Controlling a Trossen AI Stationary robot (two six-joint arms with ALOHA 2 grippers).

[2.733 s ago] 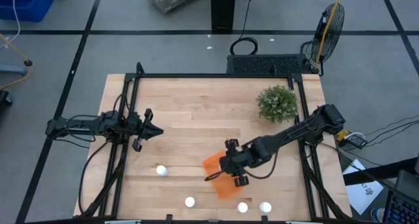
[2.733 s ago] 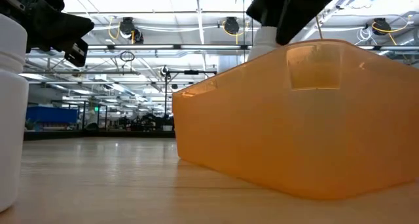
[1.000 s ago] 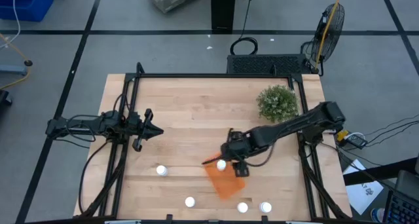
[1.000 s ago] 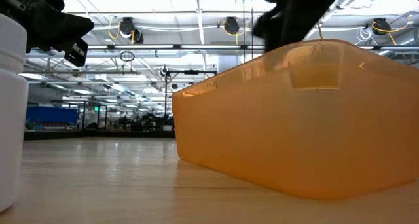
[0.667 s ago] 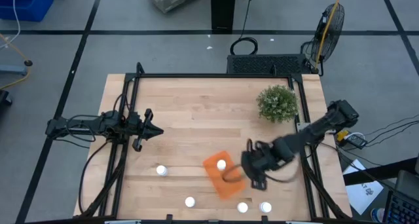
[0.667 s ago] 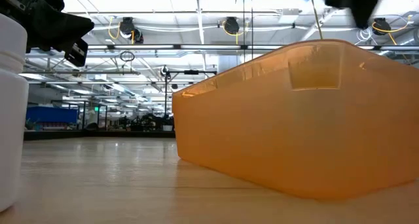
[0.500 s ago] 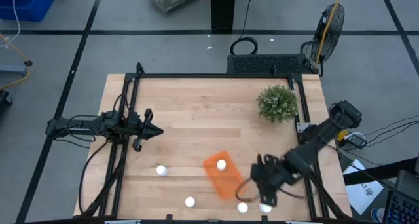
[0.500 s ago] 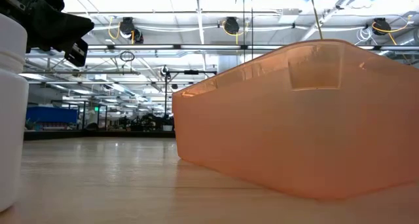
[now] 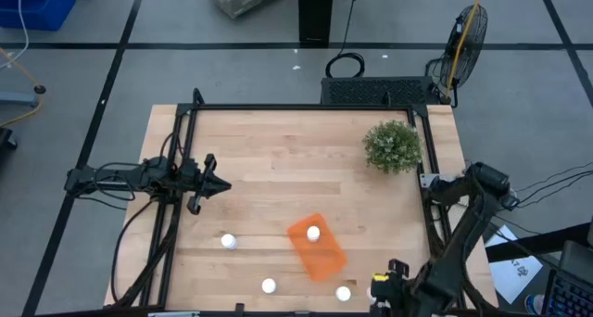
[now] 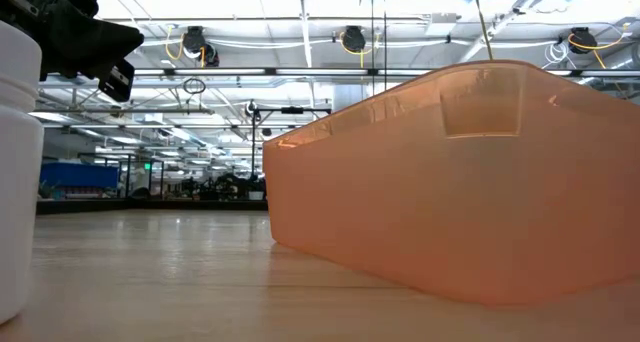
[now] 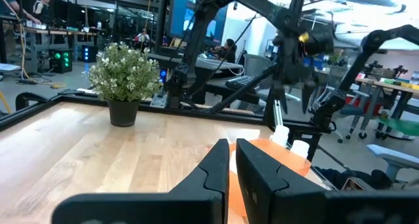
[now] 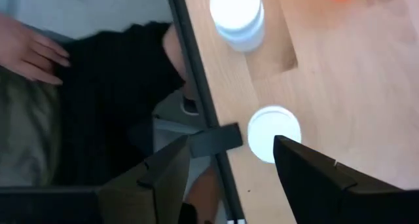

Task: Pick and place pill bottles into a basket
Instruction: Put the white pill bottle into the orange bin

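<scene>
The orange basket (image 9: 316, 248) lies on the table near the front, with one white pill bottle (image 9: 313, 233) standing in it. Three more bottles stand on the wood (image 9: 228, 242) (image 9: 269, 285) (image 9: 343, 293). My right gripper (image 9: 384, 289) hangs open at the table's near right edge, pointing down over another bottle (image 12: 273, 133), which stands just off one fingertip. My left gripper (image 9: 218, 184) waits shut at the table's left, also seen in the left wrist view (image 11: 232, 160).
A green plant in a pot (image 9: 393, 146) stands at the far right. The table's black edge rail (image 12: 196, 86) runs close beside the right gripper. A person's hand (image 12: 26, 48) shows beyond that edge. The basket fills the low view (image 10: 450, 182).
My right gripper has left the basket and swung toward the table's near right corner, now above the front-right bottle. The bottle it had at the basket now stands in the basket.
</scene>
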